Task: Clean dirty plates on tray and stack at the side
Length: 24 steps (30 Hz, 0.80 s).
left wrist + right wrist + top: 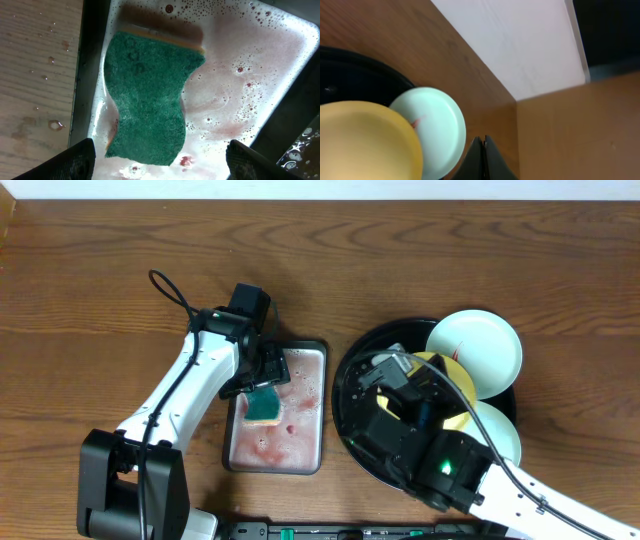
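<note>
Teal sponge (150,95) lies in grey rectangular tray (300,435) under wide-open, empty left claw (160,152); right claw (481,152) pinched closed near pale yellow round plate (365,140)

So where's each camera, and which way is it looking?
Overhead: above the table, facing down on both arms, teal sponge, round black tray.
Left wrist: on left arm, facing down at the sponge; open left gripper shows.
Right wrist: on right arm, facing sideways past pale yellow round plate; shut right gripper shows.
Overhead shares sponge and plate.
</note>
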Available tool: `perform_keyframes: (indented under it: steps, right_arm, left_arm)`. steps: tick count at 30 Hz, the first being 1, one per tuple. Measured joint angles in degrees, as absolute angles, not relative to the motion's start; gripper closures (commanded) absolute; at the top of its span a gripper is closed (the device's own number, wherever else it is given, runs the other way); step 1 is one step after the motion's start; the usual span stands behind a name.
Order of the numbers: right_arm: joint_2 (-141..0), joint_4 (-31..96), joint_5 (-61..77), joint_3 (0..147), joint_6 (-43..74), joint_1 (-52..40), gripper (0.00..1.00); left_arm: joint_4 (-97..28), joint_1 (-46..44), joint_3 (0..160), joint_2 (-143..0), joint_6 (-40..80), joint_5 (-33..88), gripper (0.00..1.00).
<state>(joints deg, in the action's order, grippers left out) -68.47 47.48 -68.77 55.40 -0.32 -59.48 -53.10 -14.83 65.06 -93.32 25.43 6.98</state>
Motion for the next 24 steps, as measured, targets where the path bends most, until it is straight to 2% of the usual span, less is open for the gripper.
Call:
perform_keyframes:
  steps: [2,3,4,5,6,9,14,17,21,24]
  right_arm:
    - [-68.47,48.53,-67.29,55.44,2.35,-57.78,0.98]
    - [-68.47,49.01,-65.95,55.46,3.73,-56.93,0.92]
    - [-68.45,49.65,-63.96,55.48,5.48,-55.55,0.85]
    - [-68.45,50.59,-60.27,55.53,8.05,-53.23,0.62]
    - [-68.45,51.59,-55.09,55.57,11.38,-49.63,0.55]
    - [-68.34,52.84,-39.03,55.7,15.97,-38.59,0.45]
    - [-68.38,53.23,-13.72,55.7,15.59,-19.09,0.41]
    - [-69.01,54.11,-0.23,55.7,12.84,-9.13,0.45]
    - [-72.38,54.41,9.39,55.51,11.09,-0.84,0.46]
    - [-76.44,54.13,14.57,54.11,9.91,1.1,0.58]
  left_arm:
    - [-53.1,-14.83,65.06,-93.32,25.43,6.96,0.16]
    - [-53.08,-14.83,65.06,-93.32,25.43,6.96,0.16]
    - [-53.08,-14.83,65.06,-93.32,25.43,6.98,0.16]
    - [-53.08,-14.83,65.06,-93.32,25.43,6.96,0.16]
    - [-53.1,-14.83,65.06,-93.32,25.43,6.98,0.16]
    - [-53.1,-14.83,65.06,-93.32,25.43,6.96,0.16]
    - [-53.1,-14.83,65.06,-93.32,25.43,6.96,0.16]
    - [-53.1,-14.83,65.04,-93.32,25.43,6.98,0.16]
    - [-53.1,-14.83,65.06,-93.32,25.43,6.98,0.16]
    - [-53.1,-14.83,65.06,-93.32,25.43,6.98,0.16]
